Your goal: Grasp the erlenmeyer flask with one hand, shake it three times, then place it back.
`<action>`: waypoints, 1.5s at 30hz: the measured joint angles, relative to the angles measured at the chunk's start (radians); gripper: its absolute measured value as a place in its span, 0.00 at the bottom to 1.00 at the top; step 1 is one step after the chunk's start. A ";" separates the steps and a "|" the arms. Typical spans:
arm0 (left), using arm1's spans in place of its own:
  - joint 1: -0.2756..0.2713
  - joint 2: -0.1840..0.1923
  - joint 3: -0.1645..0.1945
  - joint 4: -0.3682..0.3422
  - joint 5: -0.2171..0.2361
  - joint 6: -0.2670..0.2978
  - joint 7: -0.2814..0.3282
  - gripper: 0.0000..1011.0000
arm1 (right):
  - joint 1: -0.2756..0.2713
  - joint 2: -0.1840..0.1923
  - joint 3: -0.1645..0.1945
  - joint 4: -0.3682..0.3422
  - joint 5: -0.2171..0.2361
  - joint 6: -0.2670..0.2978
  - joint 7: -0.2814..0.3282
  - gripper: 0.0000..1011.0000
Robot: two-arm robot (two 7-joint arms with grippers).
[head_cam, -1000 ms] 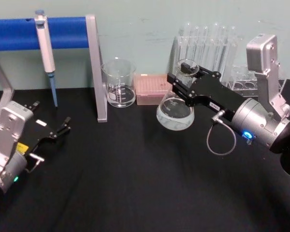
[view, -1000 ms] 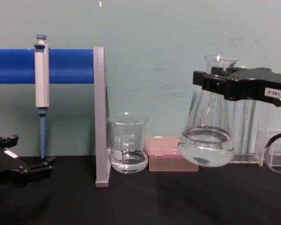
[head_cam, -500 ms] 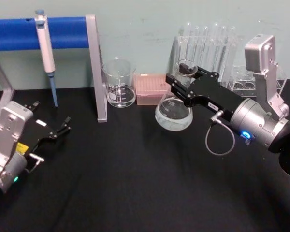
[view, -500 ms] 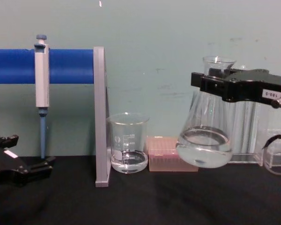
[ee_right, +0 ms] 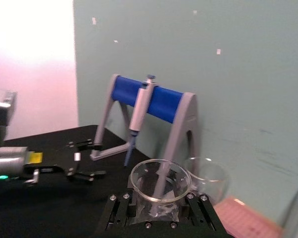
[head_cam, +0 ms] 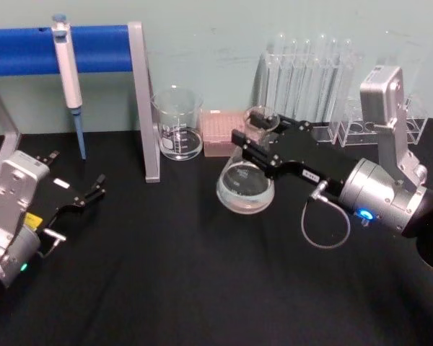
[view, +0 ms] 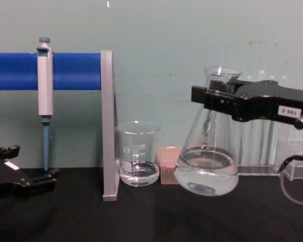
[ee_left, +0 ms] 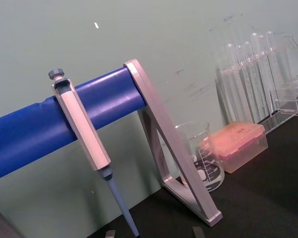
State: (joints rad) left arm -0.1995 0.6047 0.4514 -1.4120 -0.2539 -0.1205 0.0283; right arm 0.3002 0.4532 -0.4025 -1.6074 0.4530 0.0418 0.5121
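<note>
I see the right gripper (head_cam: 255, 138) clenched on the erlenmeyer flask (head_cam: 243, 189), hiding its neck; left gripper (view: 29, 165) rests spread, partly cut off

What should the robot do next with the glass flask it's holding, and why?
Probably a small swing on toward the front and left, still slightly tilted. The jaws of the right gripper clamp the neck of the erlenmeyer flask; it hangs tilted, water inside, base leaning toward the beaker. The left gripper sits parked at left.

Clear erlenmeyer flask (head_cam: 244, 189), colourless liquid inside. Right gripper (head_cam: 258, 137) black, small white label. Far left: rack bar (head_cam: 29, 49) bright blue, frame (head_cam: 143, 101) grey. Tip box (head_cam: 220, 130) pink. Table (head_cam: 166, 274) black; wall (head_cam: 202, 43) pale green.
</note>
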 joint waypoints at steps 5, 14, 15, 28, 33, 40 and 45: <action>0.000 0.000 0.000 0.000 0.000 0.000 0.000 0.99 | -0.002 0.016 -0.020 -0.008 0.014 -0.012 0.032 0.45; 0.000 0.000 0.000 0.000 0.000 0.000 0.000 0.99 | -0.004 0.052 -0.059 -0.026 0.044 -0.051 0.102 0.45; 0.000 0.000 0.000 0.000 0.000 0.000 0.000 0.99 | -0.004 0.054 -0.062 -0.028 0.045 -0.053 0.106 0.45; 0.000 0.000 0.000 0.000 0.000 0.000 0.000 0.99 | 0.002 0.091 -0.103 -0.045 0.074 -0.078 0.155 0.45; 0.000 0.000 0.000 0.000 0.000 0.000 0.000 0.99 | 0.010 0.106 -0.120 -0.046 0.083 -0.091 0.185 0.45; 0.000 0.000 0.000 0.000 0.000 0.000 0.000 0.99 | 0.021 0.126 -0.143 -0.047 0.093 -0.111 0.227 0.45; 0.000 0.000 0.000 0.000 0.000 0.000 0.000 0.99 | 0.029 0.134 -0.156 -0.044 0.099 -0.123 0.248 0.45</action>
State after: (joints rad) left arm -0.1995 0.6047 0.4514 -1.4119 -0.2539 -0.1205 0.0283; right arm 0.3290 0.5876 -0.5587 -1.6516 0.5522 -0.0814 0.7602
